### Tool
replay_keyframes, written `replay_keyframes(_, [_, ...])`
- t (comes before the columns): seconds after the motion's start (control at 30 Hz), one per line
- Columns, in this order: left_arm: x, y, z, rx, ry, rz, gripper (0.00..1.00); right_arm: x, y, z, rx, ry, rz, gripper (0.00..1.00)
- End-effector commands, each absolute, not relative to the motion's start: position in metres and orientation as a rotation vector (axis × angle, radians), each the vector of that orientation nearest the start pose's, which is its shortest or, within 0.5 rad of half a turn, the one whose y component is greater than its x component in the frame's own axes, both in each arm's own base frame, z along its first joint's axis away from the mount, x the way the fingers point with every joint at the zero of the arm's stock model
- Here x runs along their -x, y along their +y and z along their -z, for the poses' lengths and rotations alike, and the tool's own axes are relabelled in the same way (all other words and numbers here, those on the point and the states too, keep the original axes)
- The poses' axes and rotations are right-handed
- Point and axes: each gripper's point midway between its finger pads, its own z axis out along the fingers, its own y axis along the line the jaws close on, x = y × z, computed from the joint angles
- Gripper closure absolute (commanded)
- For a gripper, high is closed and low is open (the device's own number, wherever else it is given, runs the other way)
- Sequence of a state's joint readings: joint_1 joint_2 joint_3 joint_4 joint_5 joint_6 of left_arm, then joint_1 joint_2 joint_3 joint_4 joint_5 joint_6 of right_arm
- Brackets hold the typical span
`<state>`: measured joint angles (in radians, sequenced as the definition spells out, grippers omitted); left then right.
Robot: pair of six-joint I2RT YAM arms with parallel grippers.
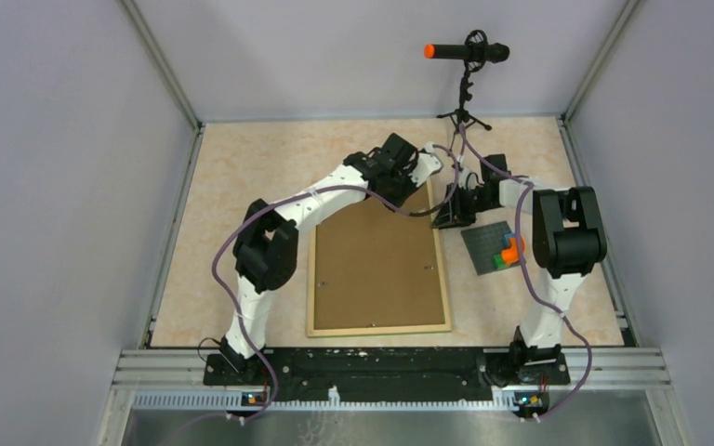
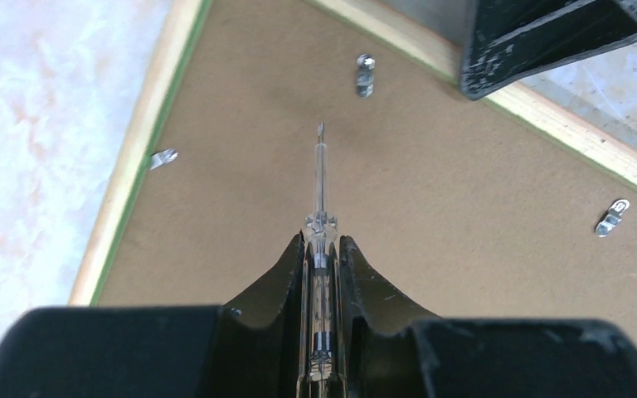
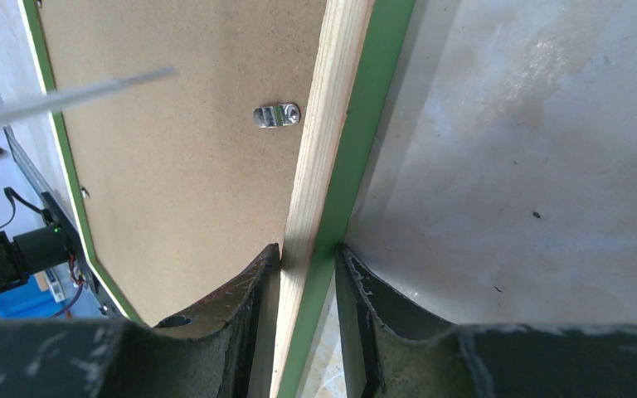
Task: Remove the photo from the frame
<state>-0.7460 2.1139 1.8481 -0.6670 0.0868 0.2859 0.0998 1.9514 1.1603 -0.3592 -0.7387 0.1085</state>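
Note:
The frame [image 1: 376,269] lies face down on the table, its brown fibreboard back up, with a light wood edge. The photo is hidden under the backing. My left gripper [image 1: 411,206] is shut on a small screwdriver with a clear handle [image 2: 320,178]. Its tip hovers over the backing between the metal turn clips [image 2: 366,73] [image 2: 163,157]. My right gripper [image 1: 454,216] is shut on the frame's far right edge. In the right wrist view the wood and green border [image 3: 323,166] sit between its fingers [image 3: 308,253], with a clip [image 3: 277,115] just beyond.
A small grey baseplate with coloured bricks [image 1: 495,247] sits right of the frame, under the right arm. A microphone on a tripod [image 1: 465,56] stands at the back. Walls close in the left, right and far sides.

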Motion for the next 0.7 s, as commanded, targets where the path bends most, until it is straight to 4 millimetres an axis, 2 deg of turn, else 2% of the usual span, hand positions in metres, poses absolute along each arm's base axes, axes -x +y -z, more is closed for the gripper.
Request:
replay_keyframes(0.0, [-0.406,-0.337,-0.159,-1.139,2.107,0.268,1.0,-0.367,0.147,-0.011,0.209,2.641,-0.976,0.69])
replay_keyframes(0.1, [-0.42,-0.323,-0.159,-1.107,2.12,0.252,1.0,-0.367,0.148,-0.011,0.212,2.64,-0.975,0.69])
replay_keyframes(0.2, [-0.428,-0.317,-0.156,-1.115,2.118,0.236,1.0,-0.367,0.147,-0.011,0.21,2.641,-0.976,0.69])
replay_keyframes(0.47, [-0.451,-0.316,-0.152,-1.08,2.108,0.166,1.0,-0.367,0.148,-0.011,0.21,2.64,-0.98,0.69])
replay_keyframes(0.67, [-0.457,-0.319,-0.144,-1.083,2.107,0.163,1.0,-0.366,0.148,-0.01,0.208,2.643,-0.985,0.7])
